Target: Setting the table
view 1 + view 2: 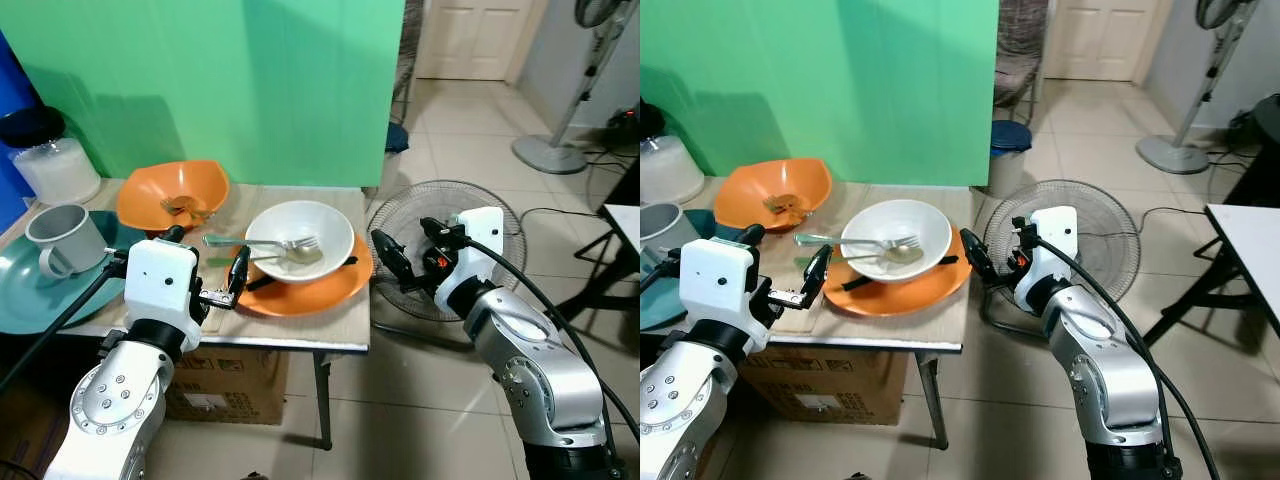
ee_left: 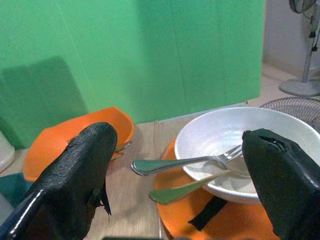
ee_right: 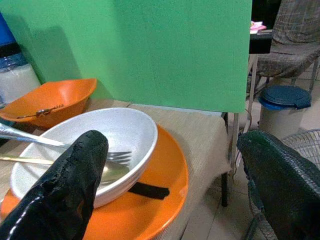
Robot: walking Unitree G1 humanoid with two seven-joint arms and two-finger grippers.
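A white bowl (image 1: 300, 235) sits on an orange plate (image 1: 320, 290) at the table's right end. A fork (image 1: 260, 242) and a green-handled spoon (image 2: 185, 189) rest in the bowl, handles sticking out to the left. A black strip (image 3: 147, 190) runs under the bowl across the plate. My left gripper (image 1: 205, 258) is open just left of the plate, level with the handles. My right gripper (image 1: 415, 250) is open off the table's right edge, beside the plate. Neither holds anything.
An orange bowl (image 1: 172, 192) with a spoon stands behind, a grey mug (image 1: 65, 238) on a teal plate (image 1: 20, 290) at the left, a black-lidded jar (image 1: 50, 160) beyond. A fan grille (image 1: 400, 215) lies on the floor right of the table (image 1: 345, 330); a cardboard box (image 1: 230, 385) sits underneath.
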